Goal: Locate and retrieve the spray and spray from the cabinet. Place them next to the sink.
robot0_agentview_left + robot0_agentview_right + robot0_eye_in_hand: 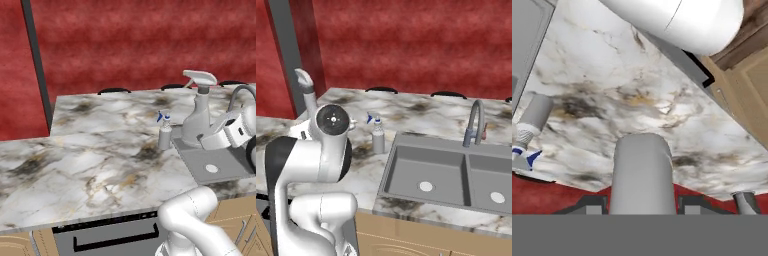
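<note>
My gripper (643, 205) is shut on the trigger-head spray (643, 170), whose pale-grey body rises between the two fingertips. From the left base, this spray (196, 117) hangs upright over the sink's left edge, with the gripper (207, 138) at its base. In the right base view its trigger head (304, 80) pokes up behind my arm. The other spray, slim with a blue-tipped nozzle (164, 132), (378, 135), (529, 130), stands on the marble counter just left of the sink (390, 172). The cabinet is in view.
The double sink (190, 162) has a curved faucet (474, 122) at its back. Marble counter (90, 160) spreads wide to the left. Wooden base cabinets (752, 85) and a dark oven front (115, 237) lie below the counter edge. A red wall rises behind.
</note>
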{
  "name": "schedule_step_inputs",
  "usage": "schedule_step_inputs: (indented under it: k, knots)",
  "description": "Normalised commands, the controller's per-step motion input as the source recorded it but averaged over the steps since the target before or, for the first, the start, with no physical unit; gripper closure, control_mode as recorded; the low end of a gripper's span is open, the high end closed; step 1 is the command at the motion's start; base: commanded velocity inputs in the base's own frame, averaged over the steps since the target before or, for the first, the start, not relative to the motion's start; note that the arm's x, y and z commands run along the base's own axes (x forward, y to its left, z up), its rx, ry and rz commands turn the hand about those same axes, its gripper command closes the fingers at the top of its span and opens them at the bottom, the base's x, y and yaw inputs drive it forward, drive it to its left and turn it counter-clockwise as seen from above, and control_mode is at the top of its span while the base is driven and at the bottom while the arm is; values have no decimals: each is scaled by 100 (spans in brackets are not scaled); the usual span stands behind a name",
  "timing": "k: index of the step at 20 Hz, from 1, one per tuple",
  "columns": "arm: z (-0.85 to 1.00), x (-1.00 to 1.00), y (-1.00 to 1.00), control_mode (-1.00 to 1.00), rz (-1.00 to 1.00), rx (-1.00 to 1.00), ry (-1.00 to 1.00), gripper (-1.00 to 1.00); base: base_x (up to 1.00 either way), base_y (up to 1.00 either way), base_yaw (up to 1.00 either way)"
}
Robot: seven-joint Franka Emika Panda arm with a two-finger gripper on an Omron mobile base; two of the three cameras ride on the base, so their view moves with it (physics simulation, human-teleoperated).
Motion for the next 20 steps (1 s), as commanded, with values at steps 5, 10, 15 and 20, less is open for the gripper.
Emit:
schedule_step_inputs:
  k: [5, 10, 15, 20]
  knots:
    - [-40, 28, -30, -100, 35, -2, 0, 100, 0, 0, 0]
    - [-41, 39, -28, -100, 36, -1, -1, 100, 0, 0, 0]
    - [-43, 42, -19, -100, 34, -1, -2, 100, 0, 0, 0]
    - [-29, 28, -31, -100, 33, 0, -25, 100, 0, 0, 0]
